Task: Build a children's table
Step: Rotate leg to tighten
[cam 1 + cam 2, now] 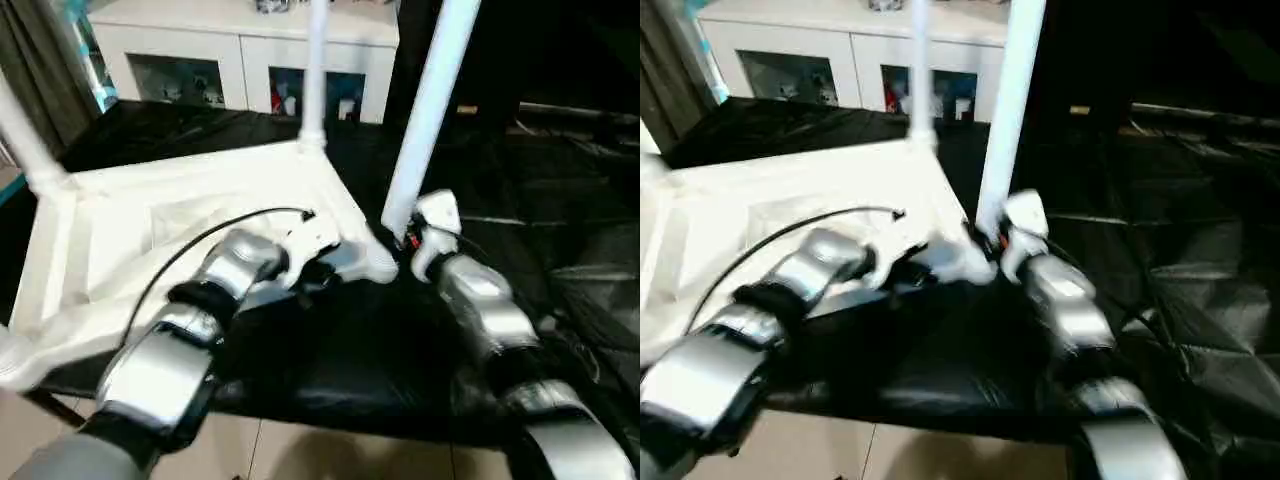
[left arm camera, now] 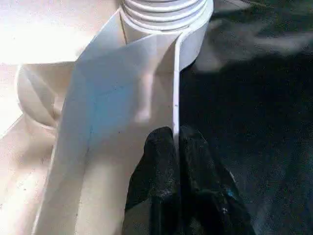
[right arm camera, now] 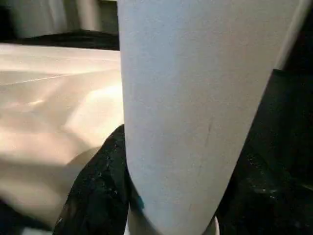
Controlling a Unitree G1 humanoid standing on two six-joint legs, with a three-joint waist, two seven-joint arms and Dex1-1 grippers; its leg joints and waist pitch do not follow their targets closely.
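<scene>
The children's table top (image 1: 180,215) lies upside down on the black sheet, white and ribbed. One white leg (image 1: 315,70) stands upright in its far corner and another leg (image 1: 25,135) rises at the left corner. My left gripper (image 1: 322,272) is shut on the top's thin rim (image 2: 174,88), just below the near-right corner socket (image 2: 166,10). My right gripper (image 1: 408,240) is closed around the lower end of a third white leg (image 1: 432,105), which stands nearly upright over that corner. A black finger (image 3: 98,191) presses against this tube (image 3: 195,98).
The large table covered in a crinkled black sheet (image 1: 545,200) stretches to the right. Its front edge runs above the beige floor tiles (image 1: 300,455). A white cabinet with glass doors (image 1: 240,55) stands behind. A black cable (image 1: 195,240) arcs over my left forearm.
</scene>
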